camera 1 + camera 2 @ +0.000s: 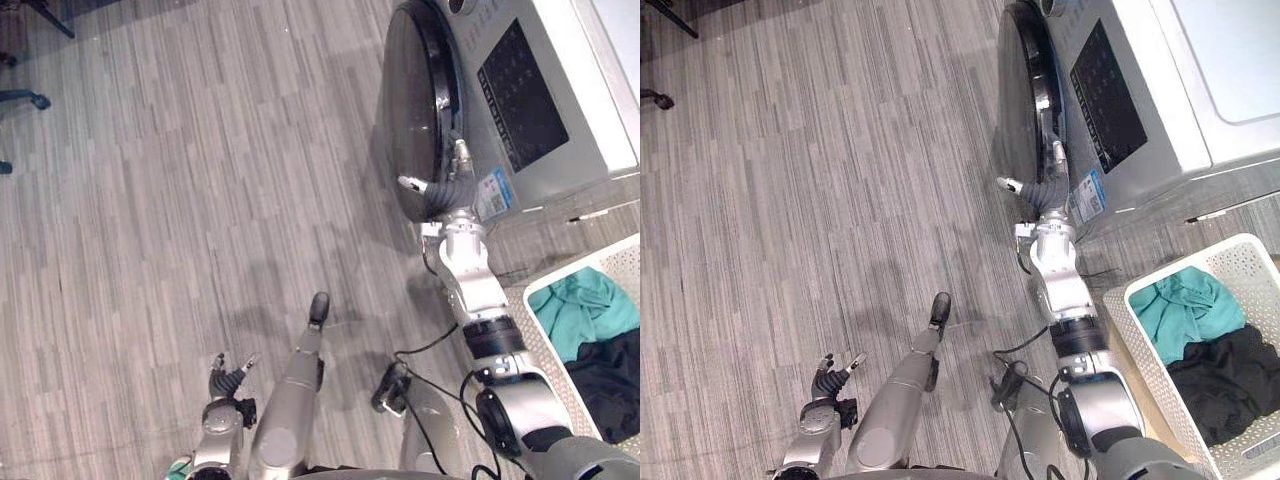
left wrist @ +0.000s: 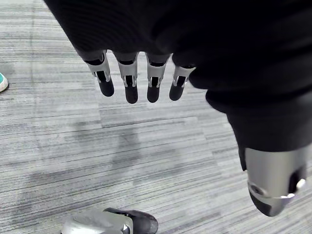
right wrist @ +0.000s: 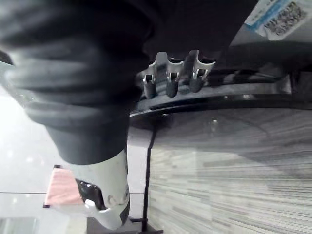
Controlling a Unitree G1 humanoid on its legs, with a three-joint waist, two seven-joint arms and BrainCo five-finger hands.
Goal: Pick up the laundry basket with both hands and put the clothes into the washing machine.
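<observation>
The silver washing machine (image 1: 560, 60) stands at the upper right, its round dark door (image 1: 412, 100) closed against the front. My right hand (image 1: 447, 188) reaches up to the door's lower edge. Its fingers (image 3: 168, 80) curl over the door's rim while the thumb sticks out to the side. The white perforated laundry basket (image 1: 1137, 305) sits on the floor at the lower right, beside my right arm. It holds a teal garment (image 1: 1185, 300) and a black garment (image 1: 1230, 375). Low at the left, my left hand (image 1: 228, 380) hangs over the floor with relaxed fingers (image 2: 130, 80), holding nothing.
Grey wood-look floor (image 1: 150, 220) spreads wide to the left of the machine. Dark chair legs (image 1: 25, 98) poke in at the far upper left. The machine's dark control panel (image 1: 520, 95) is on its front.
</observation>
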